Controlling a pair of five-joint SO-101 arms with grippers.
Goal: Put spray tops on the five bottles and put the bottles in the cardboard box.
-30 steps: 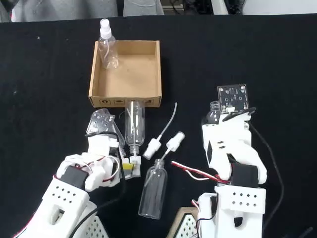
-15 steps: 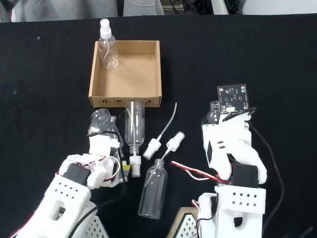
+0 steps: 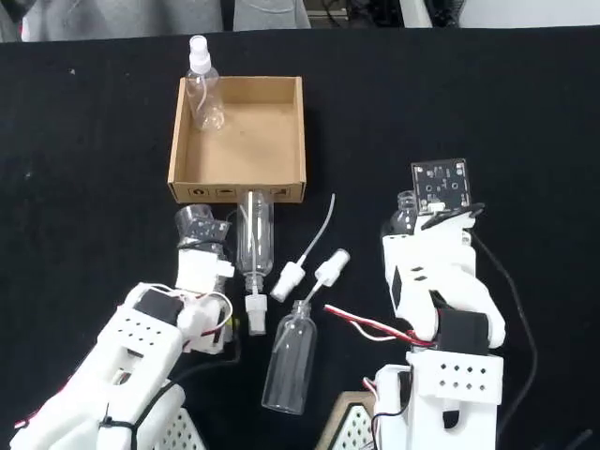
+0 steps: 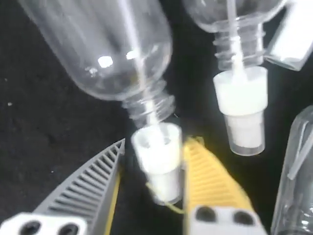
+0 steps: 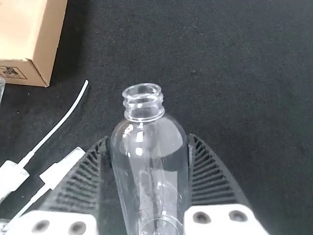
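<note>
My left gripper (image 4: 156,143) is closing on a white spray top (image 4: 159,156), whose tube runs into the neck of a clear bottle (image 4: 107,49) lying on the table. That bottle (image 3: 199,225) lies in front of the cardboard box (image 3: 239,187). A second bottle (image 3: 254,234) with a spray top (image 3: 255,309) at its neck lies beside it. Two loose spray tops (image 3: 289,278) (image 3: 330,267) and a capless bottle (image 3: 291,361) lie in the middle. My right gripper (image 5: 148,141) is shut on an open-necked bottle (image 5: 146,147), held upright. A capped bottle (image 3: 203,89) leans in the box's far left corner.
The black table (image 3: 525,112) is bare to the right and behind the box. The box's near wall stands just beyond the lying bottles. A small circuit board (image 3: 441,185) sits on the right arm's wrist.
My left arm has lowered a little, and the bottle at its gripper has shifted slightly with it. The right arm and its bottle have kept still.
</note>
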